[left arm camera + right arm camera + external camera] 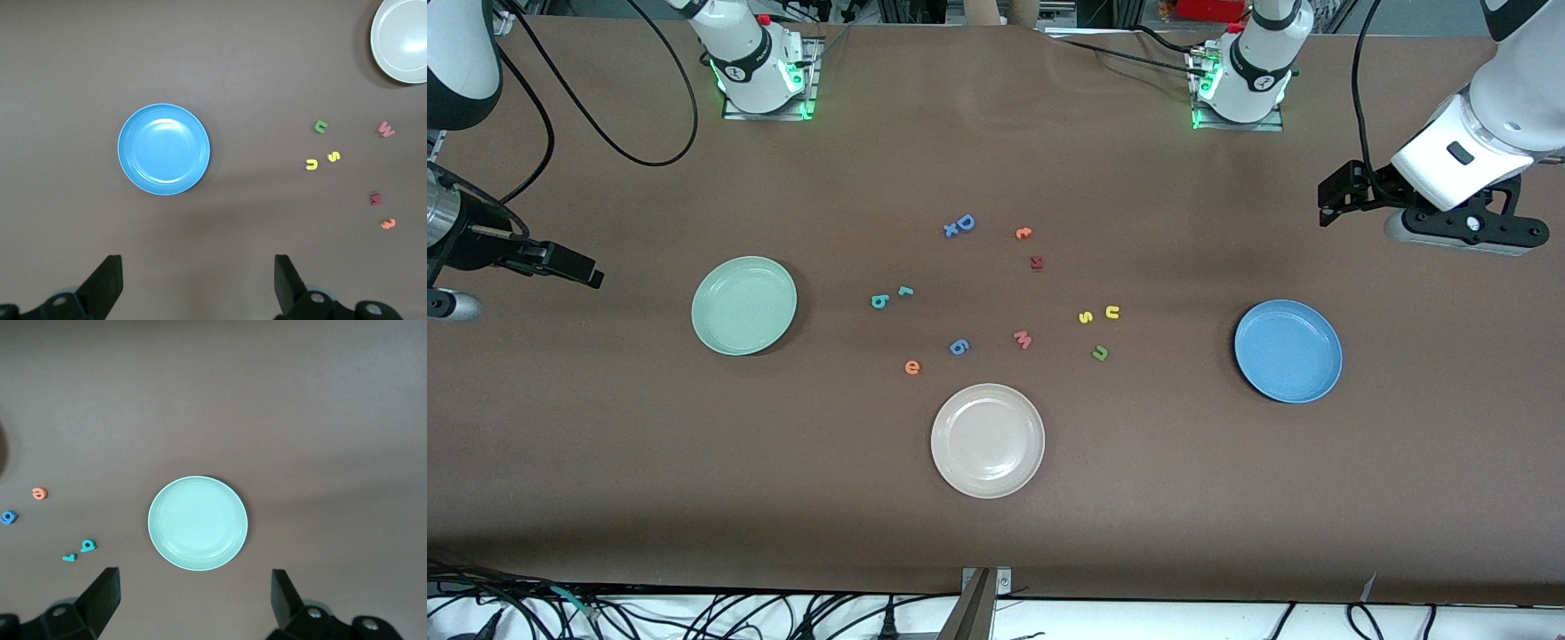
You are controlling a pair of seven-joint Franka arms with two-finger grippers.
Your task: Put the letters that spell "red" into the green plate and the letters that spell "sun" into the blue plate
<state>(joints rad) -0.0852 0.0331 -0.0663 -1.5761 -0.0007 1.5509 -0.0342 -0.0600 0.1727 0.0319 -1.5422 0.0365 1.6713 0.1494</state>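
You see the teal "d" (879, 301), teal "r" (906, 291) and orange "e" (911, 367) loose on the table nearer the green plate (729, 333), and the yellow "s" (1086, 317), yellow "u" (1112, 312) and olive "n" (1100, 354) toward the blue plate (1307, 382). Both plates hold nothing. The left gripper (198, 283) hangs with jaws wide near the blue plate and the right gripper (193, 600) does likewise near the green one, probably both waiting.

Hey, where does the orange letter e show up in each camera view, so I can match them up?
Front view: the orange e lies on the table, nearer the camera than the blue 6 beside it.
Left wrist view: not in it.
Right wrist view: the orange e sits at the picture's edge, apart from the green plate.
Shared landmark: the green plate, seen in the front and right wrist views.
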